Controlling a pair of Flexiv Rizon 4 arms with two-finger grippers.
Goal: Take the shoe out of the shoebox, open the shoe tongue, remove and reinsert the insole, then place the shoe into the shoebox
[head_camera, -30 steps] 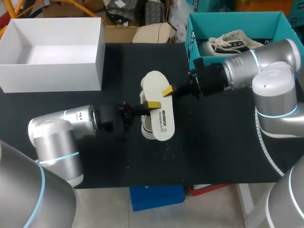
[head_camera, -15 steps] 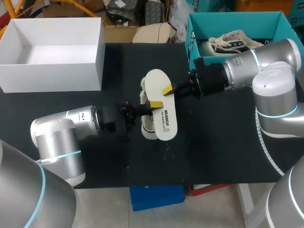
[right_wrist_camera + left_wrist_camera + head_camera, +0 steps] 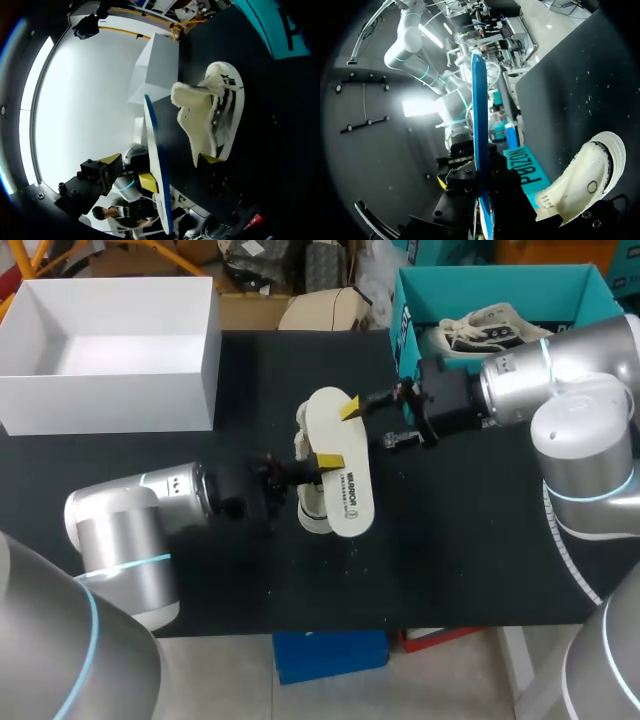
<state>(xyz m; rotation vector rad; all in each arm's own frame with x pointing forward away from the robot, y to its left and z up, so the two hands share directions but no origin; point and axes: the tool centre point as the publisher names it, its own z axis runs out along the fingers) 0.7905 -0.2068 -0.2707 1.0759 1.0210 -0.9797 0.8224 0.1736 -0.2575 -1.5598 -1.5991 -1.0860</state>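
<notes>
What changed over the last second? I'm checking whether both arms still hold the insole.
The right claw opened, apparently let go of the insole and drew back toward its own side. The left claw kept its grip on the insole; insole and shoe barely moved.

Head view: even overhead light, with only soft, faint shadows on the black table [image 3: 480, 560]. Right wrist view: a broad, blown-out white glare lies to one side of the right gripper [image 3: 161, 159], out beyond its fingers. Left wrist view: dim overall, with one bright glare patch well ahead of the left gripper [image 3: 482, 210] and its fingers.
</notes>
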